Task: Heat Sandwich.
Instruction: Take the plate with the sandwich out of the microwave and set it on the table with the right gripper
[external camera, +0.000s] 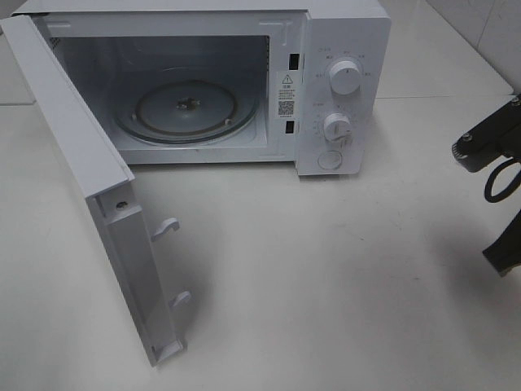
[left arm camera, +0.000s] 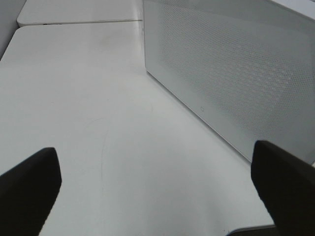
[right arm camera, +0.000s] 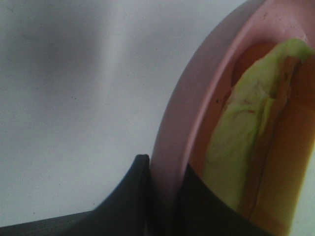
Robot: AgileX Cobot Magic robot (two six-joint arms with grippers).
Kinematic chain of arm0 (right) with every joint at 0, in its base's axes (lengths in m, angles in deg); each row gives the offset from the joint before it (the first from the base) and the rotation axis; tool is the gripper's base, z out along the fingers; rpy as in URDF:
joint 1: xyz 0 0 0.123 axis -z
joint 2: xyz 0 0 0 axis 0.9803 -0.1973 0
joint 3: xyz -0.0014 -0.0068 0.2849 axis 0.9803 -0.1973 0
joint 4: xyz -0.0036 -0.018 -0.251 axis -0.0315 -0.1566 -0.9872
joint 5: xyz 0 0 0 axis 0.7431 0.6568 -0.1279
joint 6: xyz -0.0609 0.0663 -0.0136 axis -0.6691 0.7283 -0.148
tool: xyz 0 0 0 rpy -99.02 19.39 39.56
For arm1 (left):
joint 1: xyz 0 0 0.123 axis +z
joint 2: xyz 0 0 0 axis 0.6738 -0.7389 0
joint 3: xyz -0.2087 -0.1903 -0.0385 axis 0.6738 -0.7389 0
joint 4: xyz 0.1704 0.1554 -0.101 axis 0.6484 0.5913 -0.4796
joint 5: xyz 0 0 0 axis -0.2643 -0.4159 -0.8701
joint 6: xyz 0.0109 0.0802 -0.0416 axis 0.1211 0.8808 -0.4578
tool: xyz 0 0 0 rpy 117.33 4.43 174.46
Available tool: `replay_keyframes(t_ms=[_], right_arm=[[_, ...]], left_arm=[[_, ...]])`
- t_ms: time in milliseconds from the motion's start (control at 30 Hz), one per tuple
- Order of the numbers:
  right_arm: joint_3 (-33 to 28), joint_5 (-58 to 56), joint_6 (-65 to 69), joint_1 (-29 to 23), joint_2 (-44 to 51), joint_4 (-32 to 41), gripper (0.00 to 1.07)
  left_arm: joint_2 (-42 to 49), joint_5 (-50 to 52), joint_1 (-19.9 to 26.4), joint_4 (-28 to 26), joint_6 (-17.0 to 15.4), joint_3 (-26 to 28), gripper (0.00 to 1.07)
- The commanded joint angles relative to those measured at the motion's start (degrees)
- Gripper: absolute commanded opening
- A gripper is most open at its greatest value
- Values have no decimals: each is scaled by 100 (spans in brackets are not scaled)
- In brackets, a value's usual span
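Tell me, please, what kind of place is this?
Probably a lab or test bench set up as a kitchen corner: a white microwave with its door open stands on a plain white table, and the right gripper holds a pink plate with a sandwich.

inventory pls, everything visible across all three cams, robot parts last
microwave: 1, white, back of table, open
door: 1, white, swung out toward the camera on the left side; two latch hooks on its edge
turntable: 1, clear glass, inside the cavity, nothing on it
knobs: 2, white, on the right panel, one above the other; round button below them
table: 1, white
plate: 1, pink, right wrist view only, rim pinched by right tool
sandwich: 1, green and orange-brown layers showing, on the plate
left tool: 1, black, open, over the table beside the door
right tool: 1, black, shut on the plate rim
right arm: 1, black, right edge of high view
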Motion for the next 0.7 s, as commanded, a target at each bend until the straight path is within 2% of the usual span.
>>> replay_keyframes(t_ms=[33,700], right_arm=[[11,-115,527,29,-166,-286,5],[11,630,1387,29,-1455,-367,6]], left_arm=[[115,17,-23,-46,-17,-23,101],[115,17,-23,-46,-17,-23,101]])
